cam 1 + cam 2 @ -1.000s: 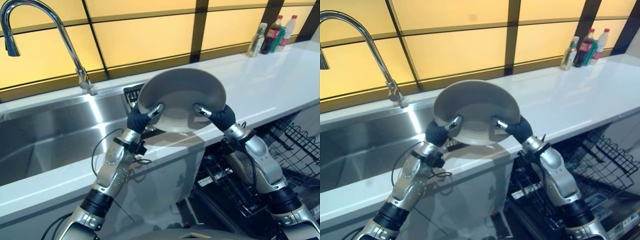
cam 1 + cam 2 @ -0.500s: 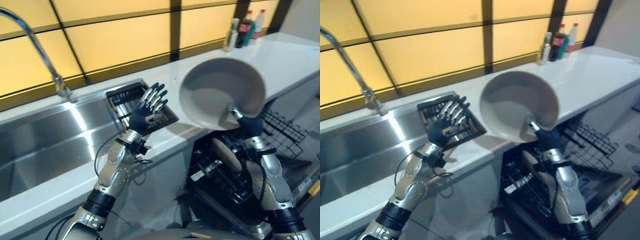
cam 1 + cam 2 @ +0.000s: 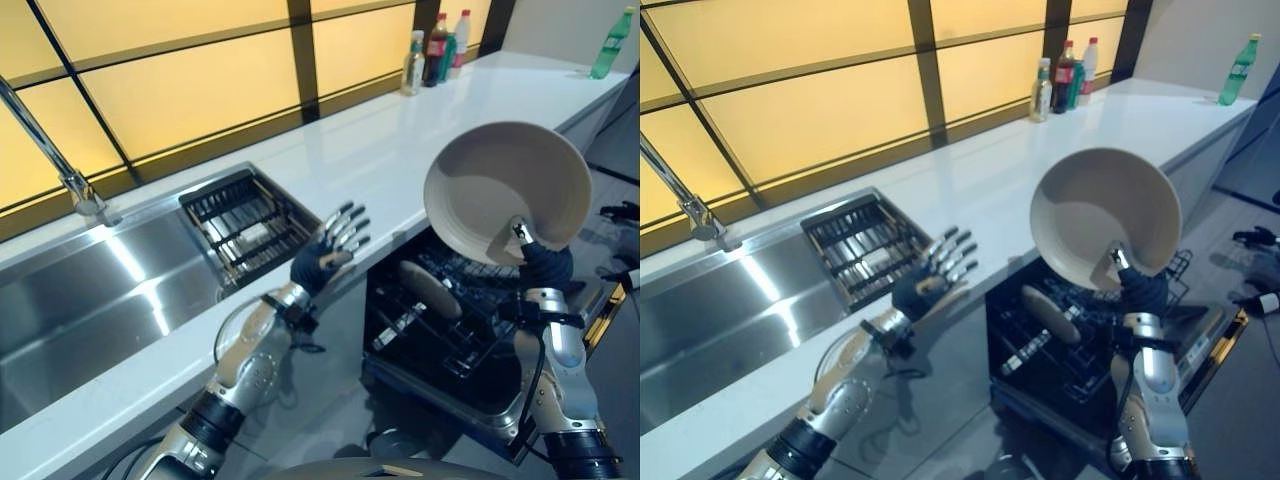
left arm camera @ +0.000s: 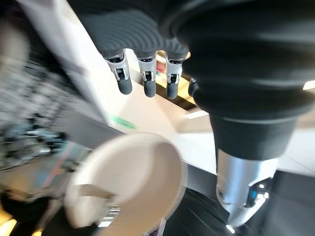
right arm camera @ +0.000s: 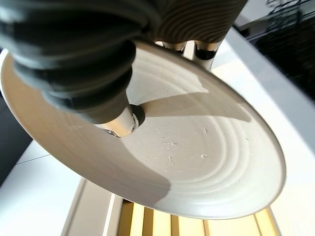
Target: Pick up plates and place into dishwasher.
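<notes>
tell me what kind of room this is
Most likely a kitchen: a stainless steel sink with a tall faucet set in a white countertop, and an open dishwasher below it.

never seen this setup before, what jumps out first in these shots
The big pale plate, held up tilted in the right hand above the open dishwasher's dark rack, where another plate already stands. Next, the left hand, fingers spread and empty, over the white counter's edge beside the steel sink.
</notes>
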Robot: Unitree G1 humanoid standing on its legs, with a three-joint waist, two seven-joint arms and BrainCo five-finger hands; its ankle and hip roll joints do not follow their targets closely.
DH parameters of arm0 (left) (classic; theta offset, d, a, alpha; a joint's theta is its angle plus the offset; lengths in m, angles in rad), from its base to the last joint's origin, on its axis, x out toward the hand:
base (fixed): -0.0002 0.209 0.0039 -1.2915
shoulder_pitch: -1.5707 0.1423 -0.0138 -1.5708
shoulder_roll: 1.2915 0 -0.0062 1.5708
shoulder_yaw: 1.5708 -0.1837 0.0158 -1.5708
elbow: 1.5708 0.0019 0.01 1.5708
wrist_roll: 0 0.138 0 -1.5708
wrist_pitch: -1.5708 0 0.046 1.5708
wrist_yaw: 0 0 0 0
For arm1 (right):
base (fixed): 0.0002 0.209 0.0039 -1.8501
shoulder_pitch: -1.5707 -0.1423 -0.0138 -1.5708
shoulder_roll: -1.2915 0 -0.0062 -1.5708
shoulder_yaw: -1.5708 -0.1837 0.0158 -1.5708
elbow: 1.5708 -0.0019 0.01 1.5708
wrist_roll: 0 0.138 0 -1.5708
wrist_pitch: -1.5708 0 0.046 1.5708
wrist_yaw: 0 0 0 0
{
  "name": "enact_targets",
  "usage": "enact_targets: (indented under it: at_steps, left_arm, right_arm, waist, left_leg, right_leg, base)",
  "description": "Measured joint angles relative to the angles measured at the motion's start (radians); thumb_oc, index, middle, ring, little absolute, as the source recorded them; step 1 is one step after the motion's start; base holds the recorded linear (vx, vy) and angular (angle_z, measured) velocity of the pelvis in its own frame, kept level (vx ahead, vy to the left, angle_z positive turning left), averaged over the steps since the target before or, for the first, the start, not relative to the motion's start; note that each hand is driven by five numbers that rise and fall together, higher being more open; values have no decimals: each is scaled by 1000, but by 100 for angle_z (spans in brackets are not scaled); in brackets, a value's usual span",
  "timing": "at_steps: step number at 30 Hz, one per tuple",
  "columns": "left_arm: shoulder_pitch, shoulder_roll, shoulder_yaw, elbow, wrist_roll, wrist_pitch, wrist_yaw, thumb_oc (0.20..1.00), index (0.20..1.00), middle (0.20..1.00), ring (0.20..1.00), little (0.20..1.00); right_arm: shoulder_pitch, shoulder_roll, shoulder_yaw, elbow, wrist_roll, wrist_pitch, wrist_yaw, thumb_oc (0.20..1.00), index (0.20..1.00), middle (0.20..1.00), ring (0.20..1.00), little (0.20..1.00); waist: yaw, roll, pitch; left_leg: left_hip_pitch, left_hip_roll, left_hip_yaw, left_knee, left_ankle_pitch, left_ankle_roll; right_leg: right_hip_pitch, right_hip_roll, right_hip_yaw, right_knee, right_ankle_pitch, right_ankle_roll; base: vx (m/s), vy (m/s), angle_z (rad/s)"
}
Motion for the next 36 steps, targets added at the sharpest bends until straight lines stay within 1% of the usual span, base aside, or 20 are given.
enact_targets:
  at_steps: [1,2,3,5,7,8,10,11,12,13,15,17,21,24,26,30,32,33,34,36]
  left_arm:
    - [14,8,-1,6,7,4,-5,1000,1000,1000,1000,1000]
    - [23,16,-2,6,23,4,-12,1000,1000,1000,1000,1000]
    - [29,21,-3,6,33,4,-19,1000,1000,1000,1000,1000]
    - [44,22,-2,5,35,4,-25,1000,1000,1000,1000,1000]
    - [59,18,-2,6,35,4,-28,1000,1000,1000,1000,1000]
    - [67,22,-1,6,35,4,-33,1000,1000,1000,1000,1000]
    - [95,47,9,14,35,2,-45,1000,1000,1000,1000,1000]
    - [116,41,19,30,35,3,-48,1000,1000,1000,1000,1000]
    - [137,44,23,38,36,4,-52,1000,1000,1000,1000,1000]
    - [156,46,25,40,37,4,-58,1000,1000,1000,1000,1000]
    - [187,47,28,60,42,1,-85,1000,1000,1000,1000,1000]
    - [219,48,48,111,53,4,-118,1000,1000,1000,1000,1000]
    - [296,55,142,202,74,4,-201,1000,1000,1000,1000,1000]
    - [314,106,151,259,121,-8,-251,1000,1000,1000,1000,1000]
    - [318,114,170,310,157,-26,-277,1000,1000,1000,1000,1000]
    - [320,131,187,365,217,-50,-282,1000,1000,1000,1000,1000]
    - [321,140,187,366,238,-62,-282,1000,1000,1000,1000,1000]
    - [323,144,187,366,243,-64,-282,1000,1000,1000,1000,1000]
    - [323,145,189,366,247,-64,-282,1000,1000,1000,1000,1000]
    - [322,145,197,368,250,-63,-283,1000,1000,1000,1000,1000]
  right_arm:
    - [0,0,0,1,0,1,1,200,200,200,200,200]
    - [-3,0,1,10,0,0,2,200,200,200,200,200]
    - [-8,1,3,25,0,1,3,200,200,200,200,200]
    - [-8,4,8,36,1,2,2,200,200,200,200,200]
    - [-10,-5,8,35,-1,3,-4,200,200,200,200,200]
    - [-10,-7,8,34,-1,3,-13,200,200,200,200,200]
    - [-12,0,14,37,-9,2,-28,200,200,200,200,200]
    - [-18,-1,19,46,-22,4,-39,200,200,200,200,200]
    - [-20,-2,28,56,-23,4,-50,200,200,200,200,200]
    - [-19,-5,35,58,-26,6,-61,200,200,200,200,200]
    - [-20,-10,36,63,-60,15,-76,200,200,200,200,200]
    - [-19,-22,35,87,-90,33,-83,200,200,200,200,200]
    - [-3,-37,9,158,-171,63,-107,200,200,200,200,200]
    - [-3,-38,8,231,-230,82,-138,200,200,200,200,200]
    - [-4,-38,8,275,-241,91,-148,200,200,200,200,200]
    - [-5,-37,8,372,-280,101,-170,200,200,200,200,200]
    - [-15,-38,10,407,-310,111,-180,200,200,200,200,200]
    - [-25,-40,15,426,-327,116,-187,200,200,200,200,200]
    - [-42,-44,18,447,-338,119,-192,200,200,200,200,200]
    - [-76,-50,22,499,-347,123,-202,200,200,200,200,200]
  waist:
    - [10,-6,13]
    - [15,-13,24]
    - [30,-18,33]
    - [47,-8,43]
    - [72,4,47]
    - [90,1,45]
    - [123,-26,25]
    - [145,-24,22]
    - [155,-22,20]
    - [167,-18,15]
    - [169,-19,11]
    - [167,-25,9]
    - [168,-41,7]
    - [171,-57,13]
    - [173,-61,13]
    - [191,-60,20]
    - [202,-56,35]
    - [215,-51,42]
    - [232,-46,48]
    - [245,-41,57]
  left_leg:
    - [0,1,10,9,-4,1]
    - [-9,3,13,25,-12,2]
    - [-12,4,26,38,-16,2]
    - [-36,24,30,54,-22,12]
    - [-44,54,46,64,-23,6]
    - [-43,63,46,68,-25,-3]
    - [-41,61,50,76,-30,-38]
    - [-43,74,14,75,-29,-49]
    - [-42,86,-14,73,-30,-51]
    - [-41,100,-19,67,-25,-61]
    - [-42,119,-19,48,-14,-77]
    - [-39,130,-20,33,-8,-87]
    - [-43,132,-21,24,-6,-90]
    - [-53,129,-23,28,-6,-90]
    - [-62,126,-26,31,-6,-90]
    - [-60,113,-33,37,-8,-87]
    - [-60,104,-81,56,-22,-87]
    - [-60,93,-133,75,-43,-85]
    - [-60,84,-168,96,-64,-78]
    - [-62,81,-171,126,-82,-74]
  right_leg:
    - [-3,-6,-10,-2,7,2]
    - [-6,-18,-37,-7,7,6]
    - [-16,-32,-66,-9,4,11]
    - [-31,-51,-115,11,-16,40]
    - [-61,-55,-143,135,-24,23]
    - [-52,-71,-160,152,-29,18]
    - [11,-94,-187,33,-52,-2]
    - [28,-70,-200,-10,-21,-7]
    - [45,-50,-203,-34,-5,-24]
    - [51,-28,-206,-49,3,-35]
    - [52,-6,-209,-72,19,-51]
    - [54,8,-211,-87,24,-55]
    - [53,11,-212,-99,26,-58]
    - [45,5,-212,-97,26,-55]
    - [39,-1,-214,-97,29,-53]
    - [43,-9,-214,-94,30,-49]
    - [43,-9,-207,-92,33,-47]
    - [41,-4,-185,-91,37,-45]
    - [41,0,-161,-92,45,-45]
    - [50,-6,-157,-90,42,-35]
  base:
    - [-66,-22,-31]
    - [-42,-29,-28]
    - [-9,-56,-27]
    - [20,-110,-19]
    - [56,-159,-3]
    - [84,-196,-5]
    - [96,-214,-23]
    - [86,-198,-32]
    - [81,-176,-22]
    - [89,-155,-12]
    - [100,-133,-7]
    - [97,-137,-6]
    - [8,-121,0]
    - [14,-63,3]
    - [35,-19,5]
    - [42,2,2]
    - [9,-1,-16]
    - [26,8,-48]
    - [34,14,-57]
    - [50,10,-24]
